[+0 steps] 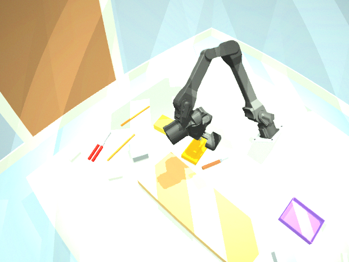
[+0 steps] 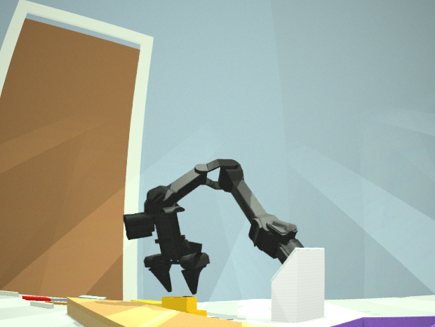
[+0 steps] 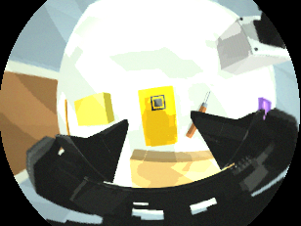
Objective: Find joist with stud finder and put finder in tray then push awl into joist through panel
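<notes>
The yellow stud finder (image 1: 194, 152) (image 2: 179, 303) (image 3: 158, 127) lies on the table, with a small dark square display near one end. My gripper (image 2: 182, 292) (image 3: 159, 117) is open and empty, pointing down just above the stud finder; in the wrist view the stud finder shows between the fingers. The orange-handled awl (image 1: 210, 164) (image 3: 192, 129) lies beside it. The pale floor panel (image 1: 234, 219) (image 2: 140, 312) (image 3: 171, 171) lies in front of both. The purple tray (image 1: 309, 209) (image 2: 397, 321) looks empty. The joist is hidden; no hole can be made out in the panel.
A paler yellow block (image 1: 160, 121) (image 3: 92, 111) lies close to the stud finder. A grey block (image 1: 140, 157), two thin orange rods and a red-handled tool (image 1: 97, 153) (image 2: 36, 298) lie farther left. The arm's white base (image 2: 309, 284) stands at the right.
</notes>
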Controlling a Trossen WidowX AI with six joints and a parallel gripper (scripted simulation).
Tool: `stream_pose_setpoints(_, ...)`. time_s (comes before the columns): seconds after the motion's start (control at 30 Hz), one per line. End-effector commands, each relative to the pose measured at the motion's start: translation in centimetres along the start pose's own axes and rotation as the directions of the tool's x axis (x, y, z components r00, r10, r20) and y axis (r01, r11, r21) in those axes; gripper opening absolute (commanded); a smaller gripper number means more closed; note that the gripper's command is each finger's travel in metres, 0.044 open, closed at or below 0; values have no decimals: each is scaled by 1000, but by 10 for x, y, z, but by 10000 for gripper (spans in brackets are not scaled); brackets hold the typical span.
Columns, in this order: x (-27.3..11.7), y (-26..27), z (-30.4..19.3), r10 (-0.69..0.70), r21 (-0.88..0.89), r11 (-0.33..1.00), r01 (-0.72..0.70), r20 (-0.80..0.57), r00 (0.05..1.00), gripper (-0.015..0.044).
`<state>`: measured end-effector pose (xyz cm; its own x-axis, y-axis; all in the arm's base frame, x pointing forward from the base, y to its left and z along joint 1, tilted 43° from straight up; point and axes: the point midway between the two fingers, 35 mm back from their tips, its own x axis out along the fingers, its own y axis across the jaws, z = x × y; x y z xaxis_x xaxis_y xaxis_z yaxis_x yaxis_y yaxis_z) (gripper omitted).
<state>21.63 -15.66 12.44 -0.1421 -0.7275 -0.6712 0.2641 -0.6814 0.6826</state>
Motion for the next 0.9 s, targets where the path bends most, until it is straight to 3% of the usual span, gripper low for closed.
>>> stream_pose_setpoints(0.0, 6, -1, -3, -5, -6, 1000, 5, -3, 1000, 440)
stream_pose_setpoints(0.8, 41, -1, -11, -2, -6, 1000, 2, -1, 1000, 440)
stream_pose_setpoints(0.87, 41, -1, -11, -2, -6, 1000, 2, -1, 1000, 387)
